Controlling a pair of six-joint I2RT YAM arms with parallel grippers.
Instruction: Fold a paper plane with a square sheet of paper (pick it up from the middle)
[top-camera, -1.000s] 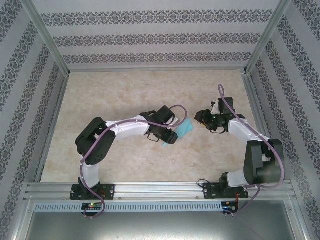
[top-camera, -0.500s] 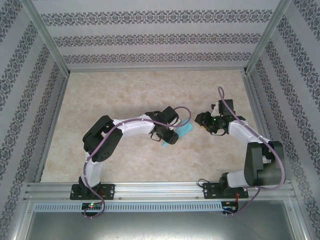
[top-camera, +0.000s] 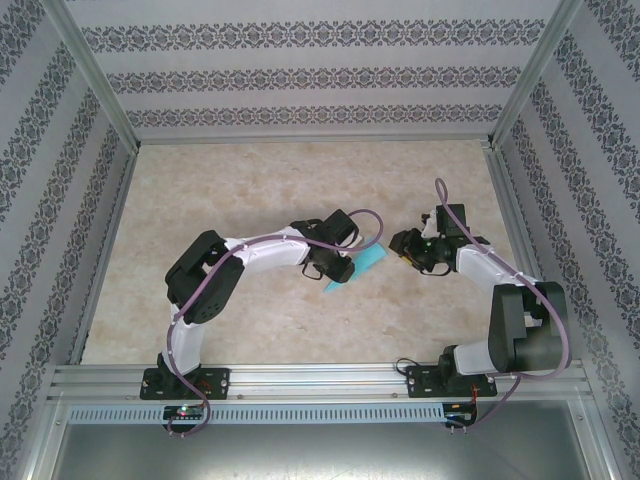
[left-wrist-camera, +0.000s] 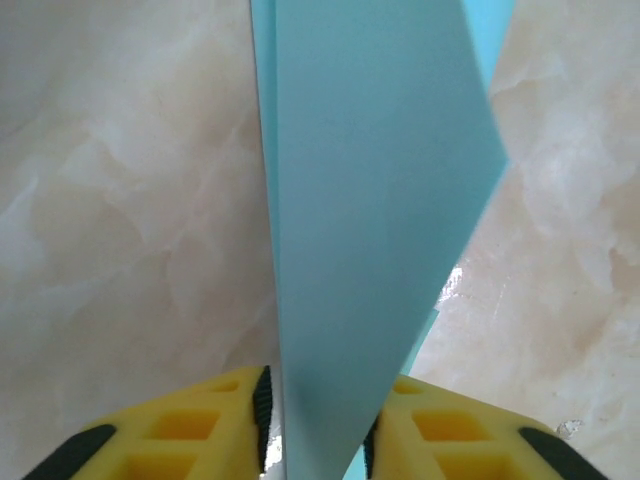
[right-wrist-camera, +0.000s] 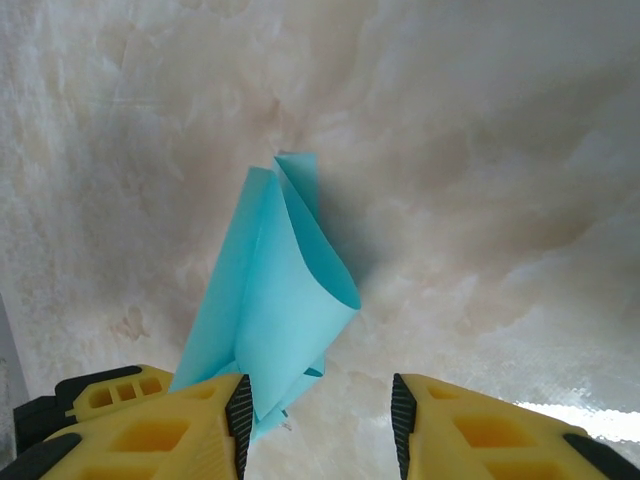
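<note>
Left tool (left-wrist-camera: 318, 390) noted drawn in from a wider gap a second ago, now closing around the folded square sheet of paper (left-wrist-camera: 380, 200) on the worktop (top-camera: 250, 180), right tool (right-wrist-camera: 320, 392) parted, empty, just beside it; crease judged under way.

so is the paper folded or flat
Folded: the paper shows stacked layers at the left tool, and doubled-over flaps in the right wrist view.

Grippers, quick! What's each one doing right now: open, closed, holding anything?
Left gripper: jaws part open, closing around the folded turquoise paper.
Right gripper: jaws open, holding nothing.
</note>
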